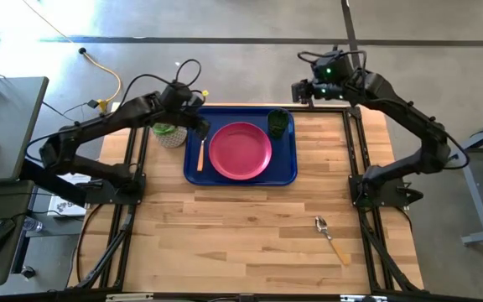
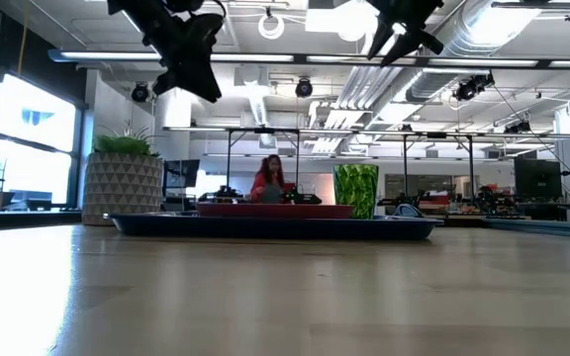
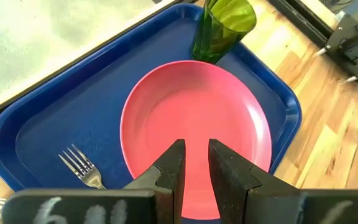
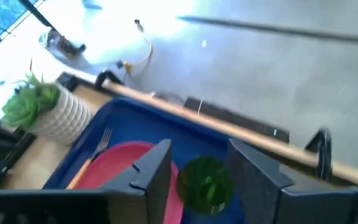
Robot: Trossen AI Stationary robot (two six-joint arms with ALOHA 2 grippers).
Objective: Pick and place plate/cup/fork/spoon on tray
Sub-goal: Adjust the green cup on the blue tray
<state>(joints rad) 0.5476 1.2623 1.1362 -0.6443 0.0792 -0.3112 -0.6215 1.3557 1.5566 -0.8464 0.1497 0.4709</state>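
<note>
No legible text, labels, brands or numbers in any view; pale marks on left wrist housing unreadable.

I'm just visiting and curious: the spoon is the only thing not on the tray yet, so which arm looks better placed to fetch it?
Probably the right: the spoon lies on the right arm's side, by its base. The left gripper is across the tray.

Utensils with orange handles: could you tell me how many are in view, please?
2. The fork lies on the tray, left of the plate; the spoon lies on the bare table near its front right.
</note>
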